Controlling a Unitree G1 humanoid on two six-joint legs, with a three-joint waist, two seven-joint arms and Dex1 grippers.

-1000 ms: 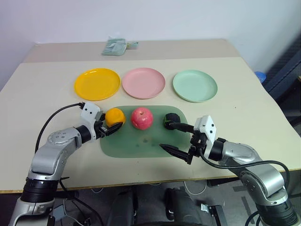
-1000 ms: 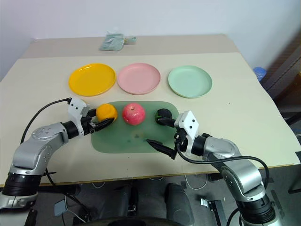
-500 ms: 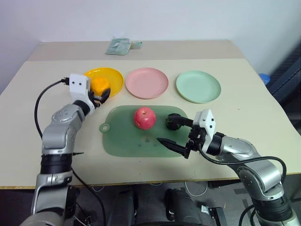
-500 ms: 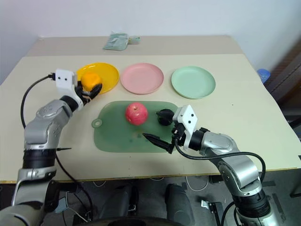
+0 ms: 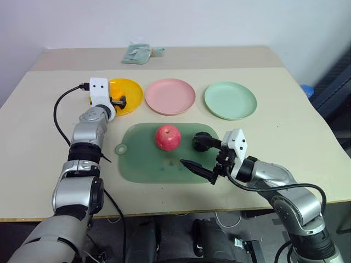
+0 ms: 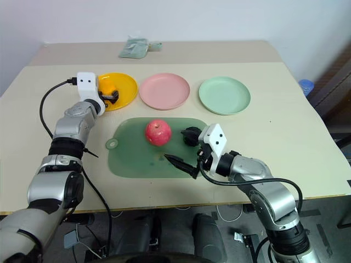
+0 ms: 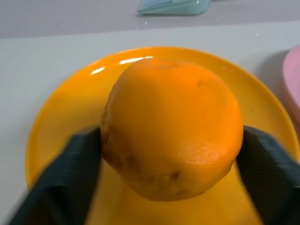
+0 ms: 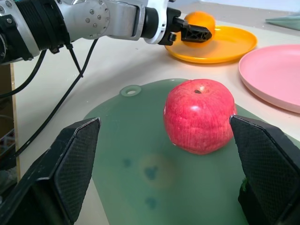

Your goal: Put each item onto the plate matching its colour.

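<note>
While the left claw (image 5: 118,102) sits over the yellow-orange plate (image 5: 130,90) with the orange (image 7: 171,129) in it, I cannot tell whether it is clenched on the fruit or released. The orange looks to be low over the plate, possibly resting on it, though my views leave that unclear. My right claw (image 5: 197,153) is released, jaws spread wide, hovering at the near edge of the green mat (image 5: 142,164), level with the red apple (image 5: 168,137) and just beside the dark green ball (image 5: 202,141). Both lie on the mat, apart from each other, and the pink plate (image 5: 170,96) and mint plate (image 5: 230,100) on the desk (image 5: 285,126) beyond are unfilled. I judge these fruits light, stiff and smooth, likely to roll if nudged, so I would take each across its widest middle.
</note>
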